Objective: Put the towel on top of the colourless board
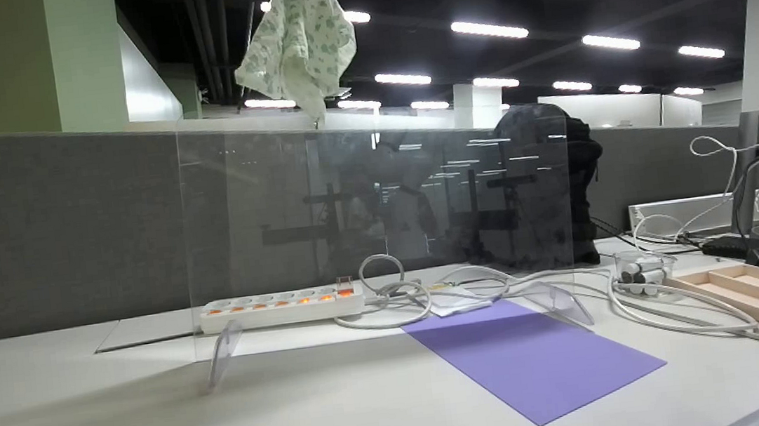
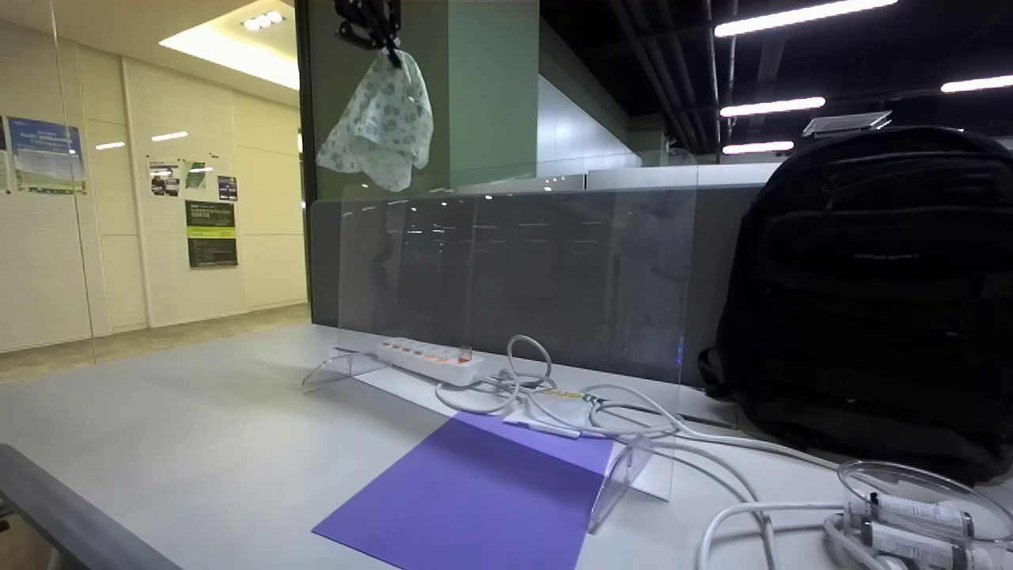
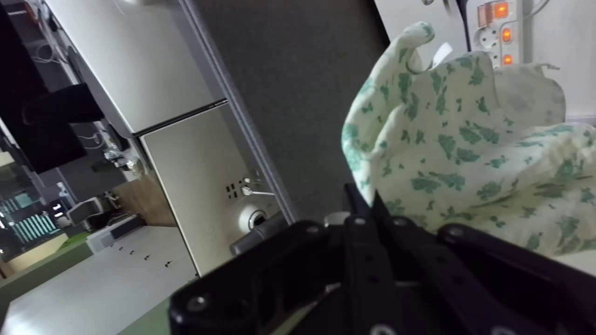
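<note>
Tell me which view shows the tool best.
The wrist view: the tool is close up in the lower foreground, shut on the towel. Both exterior views show only part of it above the towel, cut off by the top edge.

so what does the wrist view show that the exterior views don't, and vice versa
Only the wrist view: a pale desktop beyond the grey partition.
Only the exterior views: the purple sheet and black backpack. Whether the wrist view also catches the clear board is unclear.
All share the partition, white power strip and towel held by the gripper.
</note>
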`<state>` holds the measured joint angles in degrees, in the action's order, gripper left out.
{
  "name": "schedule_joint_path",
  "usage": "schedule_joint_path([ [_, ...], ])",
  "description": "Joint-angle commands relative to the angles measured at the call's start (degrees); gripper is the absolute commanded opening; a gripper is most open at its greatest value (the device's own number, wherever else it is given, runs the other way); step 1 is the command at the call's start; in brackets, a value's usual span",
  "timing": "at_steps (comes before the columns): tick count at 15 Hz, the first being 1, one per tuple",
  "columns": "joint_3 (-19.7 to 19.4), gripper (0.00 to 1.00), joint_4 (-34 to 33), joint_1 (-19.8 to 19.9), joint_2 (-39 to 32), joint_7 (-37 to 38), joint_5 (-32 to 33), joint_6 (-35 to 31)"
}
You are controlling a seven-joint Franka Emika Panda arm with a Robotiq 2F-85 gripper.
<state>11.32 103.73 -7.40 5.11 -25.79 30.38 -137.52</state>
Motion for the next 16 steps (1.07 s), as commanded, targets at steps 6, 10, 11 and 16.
schedule_joint_path([
  [6,-2.6,0.00,-2.9,1.0,-3.2,3.0,1.2,2.6],
  [10,-3.3,0.00,-2.8,0.9,-4.2,2.0,-2.0,5.6],
  [11,-3.4,0.00,-2.8,0.8,-4.2,1.6,-2.8,6.4],
  [16,-3.2,0.00,-2.4,0.4,-4.4,-2.6,-7.6,9.9],
])
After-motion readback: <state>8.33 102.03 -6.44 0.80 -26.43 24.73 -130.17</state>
